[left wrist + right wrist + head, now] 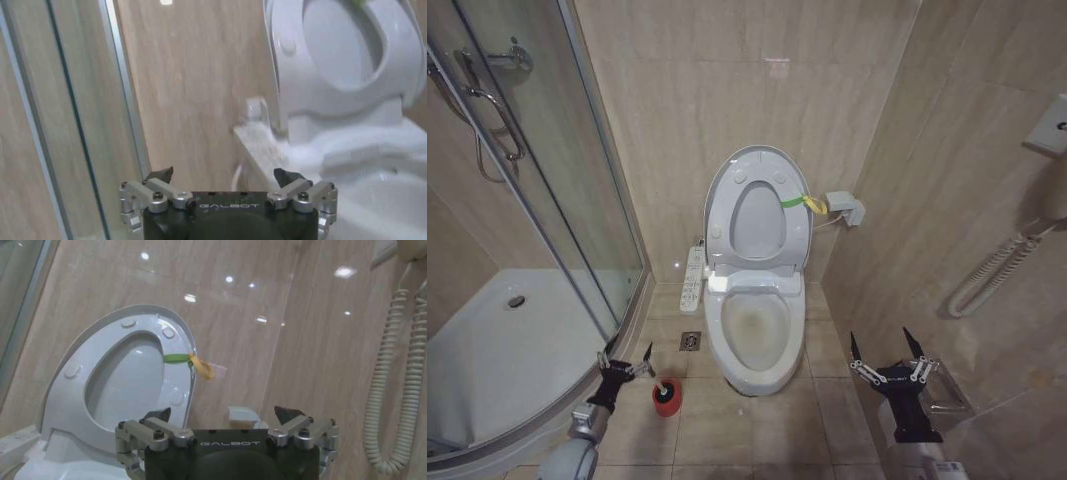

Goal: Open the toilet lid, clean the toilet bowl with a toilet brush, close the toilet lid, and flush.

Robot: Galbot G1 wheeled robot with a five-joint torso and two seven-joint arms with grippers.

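Left pincer (628, 359) lower left of head view, fingers apart, empty, just beside toilet brush (666, 392) in red holder on floor. Right pincer (886, 355) lower right, fingers apart, empty. Toilet bowl (756, 330) at centre, uncovered; toilet lid (757, 210) raised upright against wall, yellow-green band (799, 203) on right edge.

We are in a small bathroom: beige tiled walls (727, 100), a glass shower enclosure (537, 180), a toilet bowl (755, 335).
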